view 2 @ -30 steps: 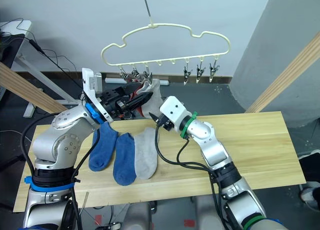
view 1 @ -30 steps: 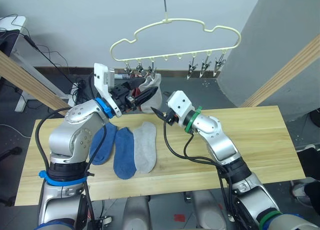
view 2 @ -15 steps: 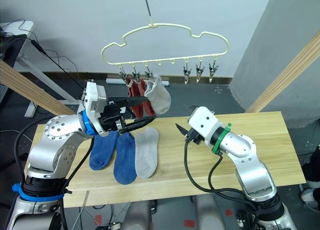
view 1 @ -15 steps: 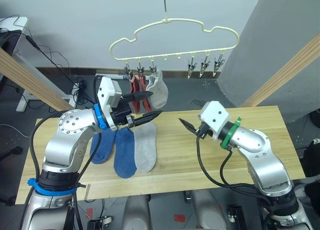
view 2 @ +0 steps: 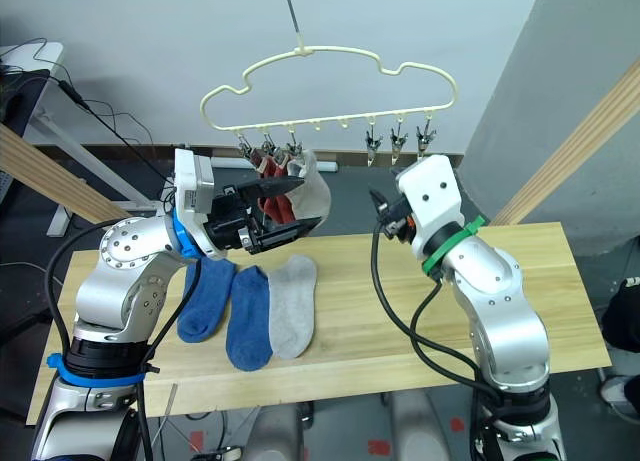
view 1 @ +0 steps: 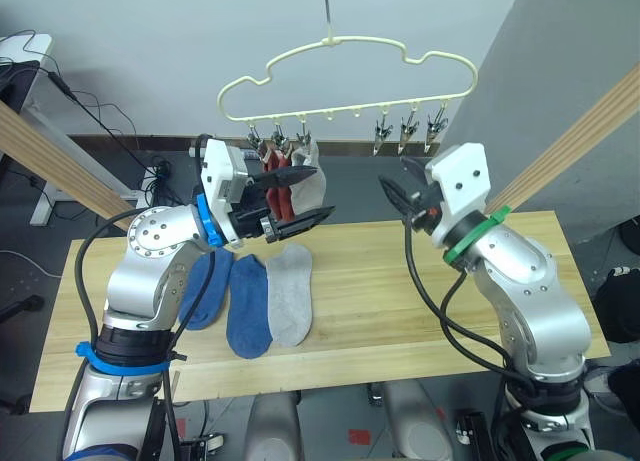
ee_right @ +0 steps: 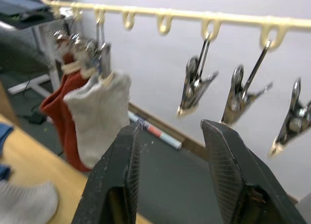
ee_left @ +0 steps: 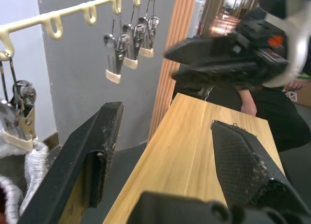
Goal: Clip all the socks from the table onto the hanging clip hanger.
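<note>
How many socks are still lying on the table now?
3: two blue socks and one grey sock lie side by side on the table, near the left claw. Others hang on the clip hanger.

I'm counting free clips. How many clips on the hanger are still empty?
Three are empty: the three metal clips nearest the right gripper hang bare, while the other three on the clip hanger hold two red socks and a grey sock.

Three socks lie on the bench (view 1: 420,311) — two blue socks (view 1: 230,296) and one light grey sock (view 1: 290,293). Three more hang from the one clip hanger (view 1: 345,76) — two rust red socks (view 1: 272,171), one light grey hanging sock (view 1: 308,181). Three clips (view 1: 407,133) hang bare out of six.
</note>
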Robot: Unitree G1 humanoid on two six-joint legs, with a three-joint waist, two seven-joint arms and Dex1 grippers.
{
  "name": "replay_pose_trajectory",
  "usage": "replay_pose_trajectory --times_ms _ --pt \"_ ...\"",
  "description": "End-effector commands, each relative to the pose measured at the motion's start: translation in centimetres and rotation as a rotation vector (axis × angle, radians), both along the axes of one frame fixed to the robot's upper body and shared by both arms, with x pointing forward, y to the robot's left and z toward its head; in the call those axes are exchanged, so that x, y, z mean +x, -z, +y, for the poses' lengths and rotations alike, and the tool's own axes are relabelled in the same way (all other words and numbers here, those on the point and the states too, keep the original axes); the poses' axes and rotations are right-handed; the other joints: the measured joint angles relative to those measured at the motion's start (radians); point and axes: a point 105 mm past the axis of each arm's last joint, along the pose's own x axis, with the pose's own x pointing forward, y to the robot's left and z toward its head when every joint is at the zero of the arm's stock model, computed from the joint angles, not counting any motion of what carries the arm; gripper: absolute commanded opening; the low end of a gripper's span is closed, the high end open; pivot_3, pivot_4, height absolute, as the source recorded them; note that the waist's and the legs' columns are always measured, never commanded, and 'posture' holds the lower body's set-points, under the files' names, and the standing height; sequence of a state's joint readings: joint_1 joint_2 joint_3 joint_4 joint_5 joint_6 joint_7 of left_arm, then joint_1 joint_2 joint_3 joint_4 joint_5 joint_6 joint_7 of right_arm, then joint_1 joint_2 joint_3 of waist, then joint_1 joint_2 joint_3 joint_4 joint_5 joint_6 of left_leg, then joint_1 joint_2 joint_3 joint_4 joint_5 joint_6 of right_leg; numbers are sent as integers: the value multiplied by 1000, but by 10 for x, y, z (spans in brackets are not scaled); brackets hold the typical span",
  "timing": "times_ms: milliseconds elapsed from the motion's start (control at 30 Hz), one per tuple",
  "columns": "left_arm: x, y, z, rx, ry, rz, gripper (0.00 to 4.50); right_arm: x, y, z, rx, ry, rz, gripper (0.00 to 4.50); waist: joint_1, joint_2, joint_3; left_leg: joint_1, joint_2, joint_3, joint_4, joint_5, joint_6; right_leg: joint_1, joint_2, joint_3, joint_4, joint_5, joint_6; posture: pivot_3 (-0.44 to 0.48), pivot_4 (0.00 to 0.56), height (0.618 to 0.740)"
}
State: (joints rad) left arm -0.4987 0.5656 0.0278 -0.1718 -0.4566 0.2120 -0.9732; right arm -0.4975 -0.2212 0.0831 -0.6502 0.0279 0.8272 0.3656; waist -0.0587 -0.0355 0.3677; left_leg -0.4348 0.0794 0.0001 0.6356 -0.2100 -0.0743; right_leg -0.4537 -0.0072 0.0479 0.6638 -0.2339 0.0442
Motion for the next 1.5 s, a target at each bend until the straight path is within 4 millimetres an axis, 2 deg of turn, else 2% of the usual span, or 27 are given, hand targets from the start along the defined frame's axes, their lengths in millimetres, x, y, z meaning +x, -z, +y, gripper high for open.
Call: replay_pose_trajectory --times_ms 33,167,533,967,1500 --pt "-4 -10 2 -18 2 -43 3250 2 -7 1 9 32 -24 1955 0 0 0 0 0 0 0 0 0 0 0 0 0 0 0 -119 357 740" --pt "4 -16 6 -52 -61 -74 3250 12 -12 6 65 39 -19 1955 1 0 0 0 0 0 0 0 0 0 0 0 0 0 0 -109 356 740" --pt "4 -13 1 -43 -48 -61 3250 28 -18 17 104 28 -20 1955 1 0 0 0 0 0 0 0 0 0 0 0 0 1 -2 -111 356 740" --pt "4 -7 -2 -27 -48 -41 3250 32 -32 27 153 -1 -58 1955 1 0 0 -1 0 0 0 0 0 0 0 0 1 1 -2 -112 354 740" --pt "4 -2 -1 -23 -61 -23 3250 34 -35 35 187 -26 -67 1955 1 0 0 -1 0 0 0 0 0 0 0 -1 1 1 -2 -106 354 740"
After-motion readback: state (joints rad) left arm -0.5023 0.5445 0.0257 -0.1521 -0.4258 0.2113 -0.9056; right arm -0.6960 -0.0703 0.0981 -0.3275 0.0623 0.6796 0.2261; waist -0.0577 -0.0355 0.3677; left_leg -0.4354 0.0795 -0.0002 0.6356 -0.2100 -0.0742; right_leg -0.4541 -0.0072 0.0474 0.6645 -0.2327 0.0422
